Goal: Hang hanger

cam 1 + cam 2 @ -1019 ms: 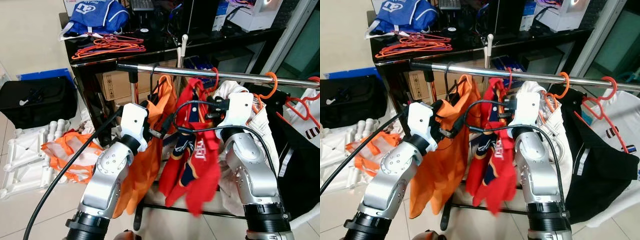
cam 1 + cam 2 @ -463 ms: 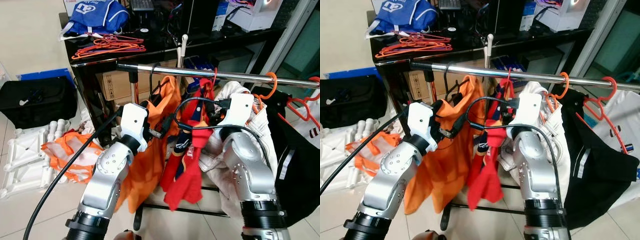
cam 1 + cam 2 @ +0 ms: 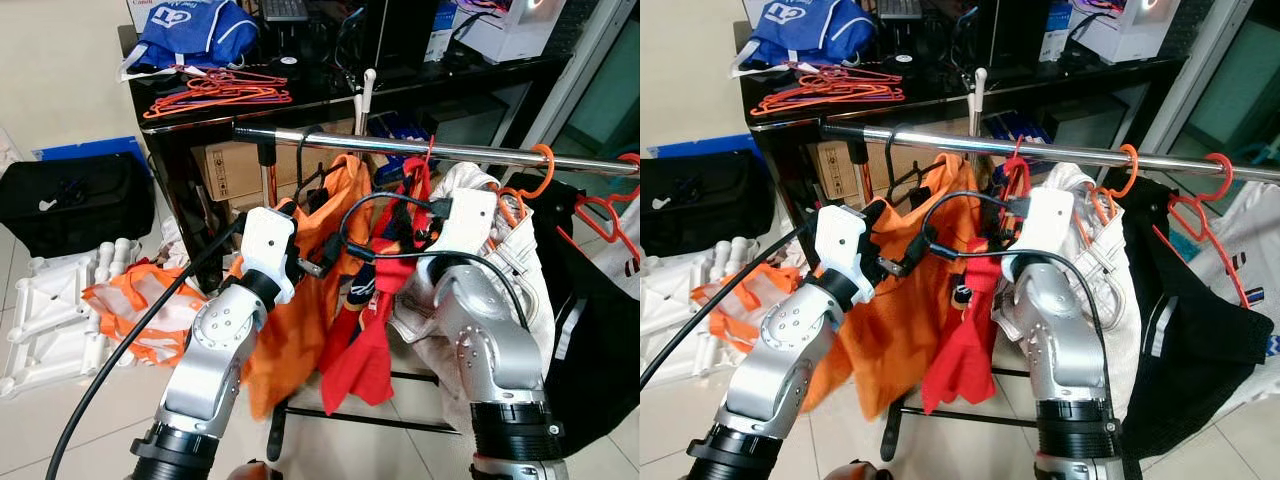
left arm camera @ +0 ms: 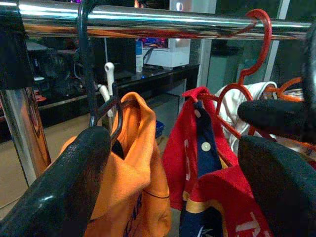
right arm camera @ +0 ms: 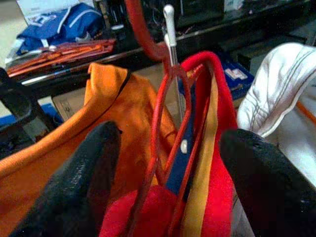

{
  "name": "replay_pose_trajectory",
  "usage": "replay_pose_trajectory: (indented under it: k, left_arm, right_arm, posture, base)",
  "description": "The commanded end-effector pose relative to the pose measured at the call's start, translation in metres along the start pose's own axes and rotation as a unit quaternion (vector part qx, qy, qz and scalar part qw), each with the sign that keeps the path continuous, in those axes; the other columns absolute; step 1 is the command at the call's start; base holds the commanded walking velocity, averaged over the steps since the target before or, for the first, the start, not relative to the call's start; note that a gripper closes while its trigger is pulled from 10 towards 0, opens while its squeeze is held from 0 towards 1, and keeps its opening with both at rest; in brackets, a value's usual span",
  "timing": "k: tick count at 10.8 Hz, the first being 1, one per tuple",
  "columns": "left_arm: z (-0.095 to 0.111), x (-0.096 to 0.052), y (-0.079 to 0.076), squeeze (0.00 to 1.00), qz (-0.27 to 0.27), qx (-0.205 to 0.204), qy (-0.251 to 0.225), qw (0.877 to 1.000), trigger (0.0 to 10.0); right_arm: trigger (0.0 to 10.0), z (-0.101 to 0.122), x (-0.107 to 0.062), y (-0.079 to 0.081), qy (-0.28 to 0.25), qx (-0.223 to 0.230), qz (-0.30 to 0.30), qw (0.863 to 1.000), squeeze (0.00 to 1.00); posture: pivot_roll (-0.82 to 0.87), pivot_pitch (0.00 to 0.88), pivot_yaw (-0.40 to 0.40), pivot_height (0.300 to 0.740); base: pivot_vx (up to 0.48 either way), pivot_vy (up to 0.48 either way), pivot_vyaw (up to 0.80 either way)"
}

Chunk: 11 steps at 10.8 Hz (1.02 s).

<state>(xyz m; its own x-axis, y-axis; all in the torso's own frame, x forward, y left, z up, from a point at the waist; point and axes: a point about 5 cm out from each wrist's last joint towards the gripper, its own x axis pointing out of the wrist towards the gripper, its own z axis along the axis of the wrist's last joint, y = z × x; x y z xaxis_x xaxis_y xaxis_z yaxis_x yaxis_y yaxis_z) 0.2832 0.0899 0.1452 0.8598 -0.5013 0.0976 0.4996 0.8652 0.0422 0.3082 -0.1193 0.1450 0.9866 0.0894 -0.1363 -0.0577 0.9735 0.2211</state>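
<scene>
We see the red hanger [image 5: 160,106] hooked on the rail [image 3: 480,152]; our right hand [image 5: 168,163], fingers spread, flanks it; left hand [image 4: 168,173] spread alongside.

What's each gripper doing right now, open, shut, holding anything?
Left gripper: open, holding nothing, raised before the orange shirt.
Right gripper: open, fingers either side of the red shirt on its red hanger, not clamped.

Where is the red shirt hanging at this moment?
The red shirt hangs on the rail near the middle of the eye views, between the orange shirt and the white garment.
</scene>
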Motion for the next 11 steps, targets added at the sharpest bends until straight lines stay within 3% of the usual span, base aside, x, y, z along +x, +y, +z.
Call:
replay_pose_trajectory:
  k: [1, 3, 5, 9, 10, 11]
  left_arm:
    - [-0.001, 0.000, -0.003, 0.00, -0.007, 0.001, 0.005, 1.000, 10.0]
    - [-0.001, 0.000, -0.003, 0.00, -0.007, 0.003, 0.005, 1.000, 10.0]
    - [-0.001, 0.001, -0.003, 0.00, -0.007, 0.004, 0.005, 1.000, 10.0]
    - [0.000, 0.003, -0.003, 0.00, -0.010, 0.009, 0.002, 1.000, 10.0]
    - [0.000, 0.003, -0.003, 0.00, -0.009, 0.011, 0.000, 1.000, 10.0]
    - [0.001, 0.003, -0.003, 0.00, -0.007, 0.013, -0.001, 1.000, 10.0]
  right_arm:
    - [10.0, 0.008, -0.002, 0.004, -0.012, -0.002, 0.003, 1.000, 0.00]
    - [10.0, 0.016, -0.002, 0.008, -0.029, -0.013, 0.011, 0.999, 0.00]
    - [10.0, 0.006, 0.002, 0.001, -0.012, -0.049, -0.013, 0.999, 0.00]
    - [10.0, -0.002, 0.022, 0.003, 0.005, -0.060, -0.030, 0.998, 0.00]
    - [3.6, -0.001, 0.024, 0.002, 0.001, -0.057, -0.034, 0.998, 0.00]
    - [0.0, 0.002, 0.025, 0.002, -0.005, -0.054, -0.038, 0.998, 0.00]
  posture:
    - [0.05, 0.000, -0.020, 0.740]
    - [0.05, 0.000, -0.019, 0.740]
    - [0.05, 0.000, -0.018, 0.740]
    - [0.06, 0.000, -0.025, 0.740]
    - [0.06, 0.000, -0.030, 0.740]
    - [0.06, 0.000, -0.031, 0.740]
  base:
    - [0.000, 0.000, 0.00]
    - [0.000, 0.000, 0.00]
    - [0.000, 0.000, 0.00]
    - [0.000, 0.000, 0.00]
    - [0.000, 0.000, 0.00]
    - [0.000, 0.000, 0.00]
